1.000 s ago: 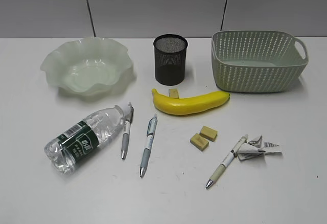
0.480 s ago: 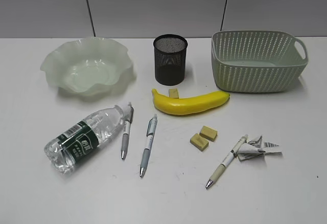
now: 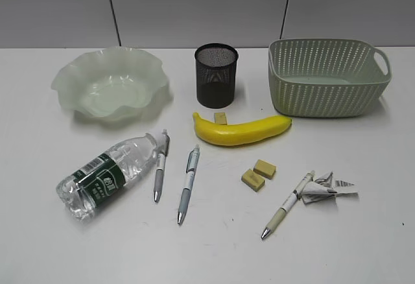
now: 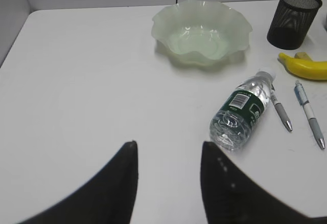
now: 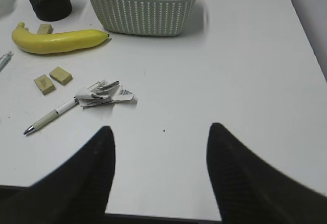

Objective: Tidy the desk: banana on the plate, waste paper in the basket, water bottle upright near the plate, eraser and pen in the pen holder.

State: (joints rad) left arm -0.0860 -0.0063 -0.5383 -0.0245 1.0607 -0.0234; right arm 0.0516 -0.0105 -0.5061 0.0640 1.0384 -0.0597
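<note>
Both sets of fingers hang apart and empty over bare counter [image 3: 58, 258]: the left fingers [image 4: 122, 183] spread above the near left side, the right fingers [image 5: 102, 173] spread wider above the near right side. Nothing is touched. On the far side, the ruffled green plate [image 3: 110, 83] sits left, the black pen holder [image 3: 216, 75] in the middle, the basket [image 3: 327, 76] right. The banana [image 3: 241, 130] lies just in front of the pen holder, one eraser [image 3: 220, 117] tucked behind it. The water bottle [image 3: 110, 175] lies on its side, cap beside a pen [image 3: 160, 167]; a second pen [image 3: 188, 183] lies near. Two more erasers [image 3: 258, 174] sit mid-counter, and a third pen [image 3: 285, 205] touches the waste paper [image 3: 327, 189].
</note>
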